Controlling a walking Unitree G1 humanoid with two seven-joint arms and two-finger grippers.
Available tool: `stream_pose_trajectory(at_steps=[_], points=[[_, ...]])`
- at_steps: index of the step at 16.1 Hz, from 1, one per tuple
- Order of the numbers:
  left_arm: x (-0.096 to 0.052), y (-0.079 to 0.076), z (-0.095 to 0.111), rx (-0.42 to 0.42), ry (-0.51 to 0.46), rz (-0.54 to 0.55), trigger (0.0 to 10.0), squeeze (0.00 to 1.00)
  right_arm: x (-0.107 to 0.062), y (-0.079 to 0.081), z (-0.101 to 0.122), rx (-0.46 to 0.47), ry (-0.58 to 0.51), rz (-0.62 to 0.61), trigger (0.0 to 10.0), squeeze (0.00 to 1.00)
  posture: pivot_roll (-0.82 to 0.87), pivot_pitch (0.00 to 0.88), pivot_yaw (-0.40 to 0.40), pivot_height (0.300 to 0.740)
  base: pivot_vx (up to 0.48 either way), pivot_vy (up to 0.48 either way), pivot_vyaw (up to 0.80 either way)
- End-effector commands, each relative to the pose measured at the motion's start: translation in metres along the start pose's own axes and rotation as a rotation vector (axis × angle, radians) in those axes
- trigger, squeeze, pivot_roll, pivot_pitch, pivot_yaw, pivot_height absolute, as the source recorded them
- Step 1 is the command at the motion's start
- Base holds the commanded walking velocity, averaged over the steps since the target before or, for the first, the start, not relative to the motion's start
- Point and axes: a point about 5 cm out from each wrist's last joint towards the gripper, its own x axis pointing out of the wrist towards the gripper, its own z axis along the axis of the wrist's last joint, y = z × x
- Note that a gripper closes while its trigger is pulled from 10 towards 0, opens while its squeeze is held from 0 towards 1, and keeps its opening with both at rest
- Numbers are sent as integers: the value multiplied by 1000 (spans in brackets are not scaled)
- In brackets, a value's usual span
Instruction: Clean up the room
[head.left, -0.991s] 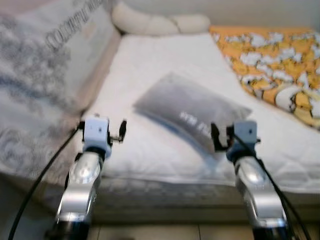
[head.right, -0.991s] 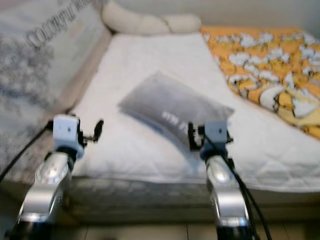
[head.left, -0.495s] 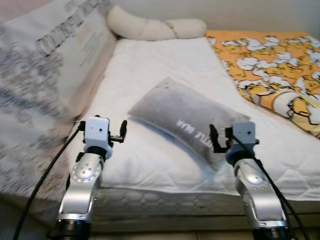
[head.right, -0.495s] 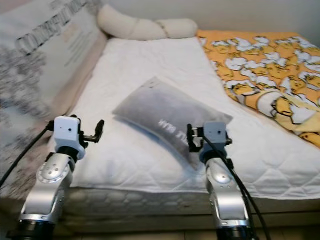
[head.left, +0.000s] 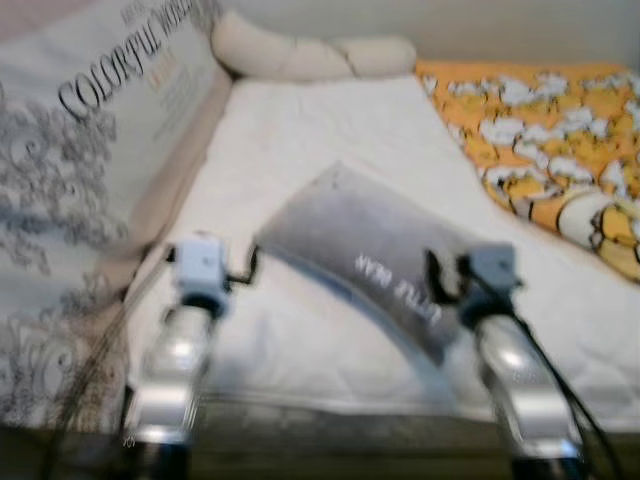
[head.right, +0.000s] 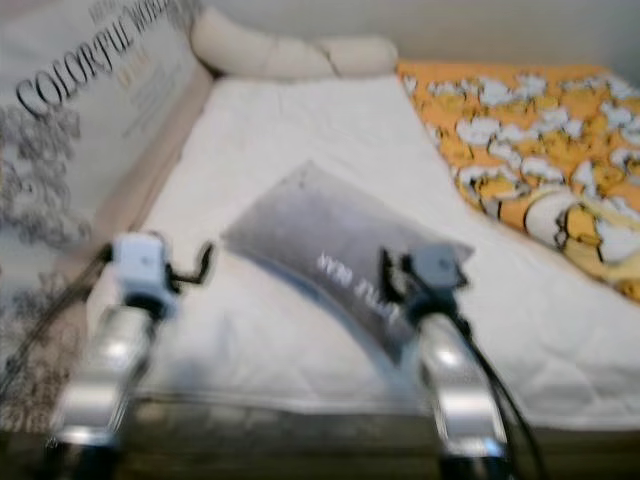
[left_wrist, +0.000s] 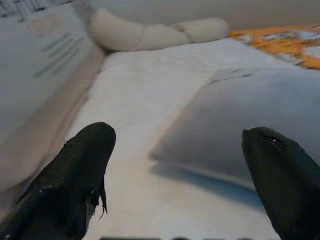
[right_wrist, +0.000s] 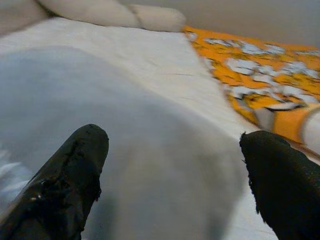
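Step in hand: the robot is standing at the near edge of the bed (head.left: 300, 320), apparently closing in on the grey pillow (head.left: 350, 250) with both arms raised (the head views are blurring, so fine detail is lost).

Pillow: it is lying askew on the white quilted mattress, its long axis running from the far left toward the near right, with its near right end close to the bed's edge.

Right claw (right_wrist: 175, 165): it is hanging released, fingers spread wide, with the pillow's near right end lying just in front of them.

Left claw (left_wrist: 175, 160): it is likewise released and grasping nothing, hovering over bare mattress to the left of the pillow.

Next move: it is probably calling for the right claw to push forward until its fingers are straddling the pillow's edge, then clench; soft fabric is likely to bunch and slip.

Writing: the pillow is showing "LITTLE BEAR" in pale letters; the big printed cushion (head.left: 90, 170) at the left is reading "COLORFUL WORLD".

Surroundings: an orange patterned blanket (head.left: 540, 130) is covering the right side, and a cream bolster (head.left: 310, 55) is lying at the far end.
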Motion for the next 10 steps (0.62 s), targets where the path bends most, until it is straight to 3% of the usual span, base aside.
stream_pose_trajectory(at_steps=[1, 10], points=[[1, 8, 5, 12, -19, 21, 10000, 0, 2, 5, 8, 6, -26, 20, 10000, 0, 1, 0, 13, 740, 315, 0, 0], [2, 8, 6, 15, -20, 13, 10000, 0, 3, 5, 7, 0, -24, 23, 10000, 0, 2, 0, 15, 740, 306, 0, 0]])
